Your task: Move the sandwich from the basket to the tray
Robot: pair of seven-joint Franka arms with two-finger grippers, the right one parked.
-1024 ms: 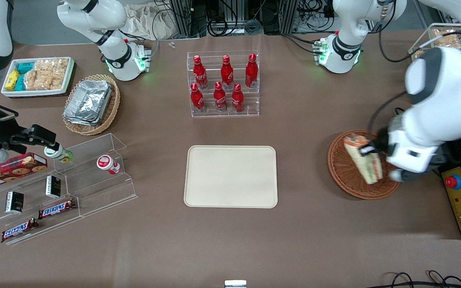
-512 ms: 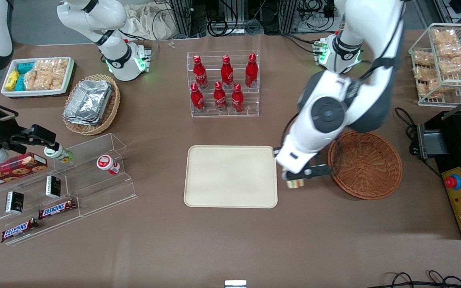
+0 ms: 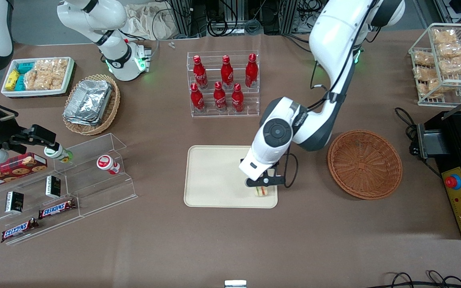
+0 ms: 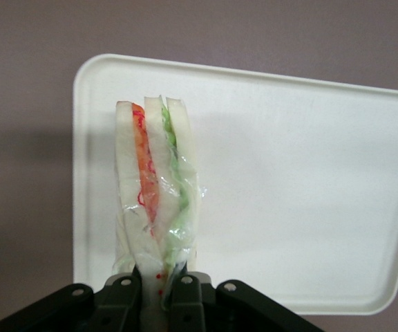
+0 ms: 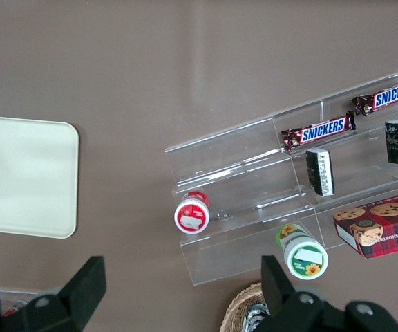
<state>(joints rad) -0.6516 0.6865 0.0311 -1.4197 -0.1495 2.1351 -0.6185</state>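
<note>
Six red cola bottles (image 3: pixel 222 84) in a clear rack, foil trays (image 3: pixel 88 102) in a tan basket, chocolate bars (image 3: pixel 56 208) on clear shelves, biscuit box (image 3: pixel 10 169), wire snack rack (image 3: pixel 446 64)

SNICKERS reads on two brown chocolate bars (image 3: pixel 56 208) (image 3: pixel 19 229) lying on the clear acrylic stepped display shelf (image 3: pixel 94 188), at roughly 8 o'clock from the beige rectangular tray (image 3: pixel 214 176). Same word on both bars in the right wrist view (image 5: pixel 321 129) (image 5: pixel 391 93). Red plaid cookie box (image 3: pixel 10 169) on that shelf has white lettering, not legible. Red cola bottles (image 3: pixel 220 82) in the clear rack at 12 o'clock carry white script, too small to read.
</note>
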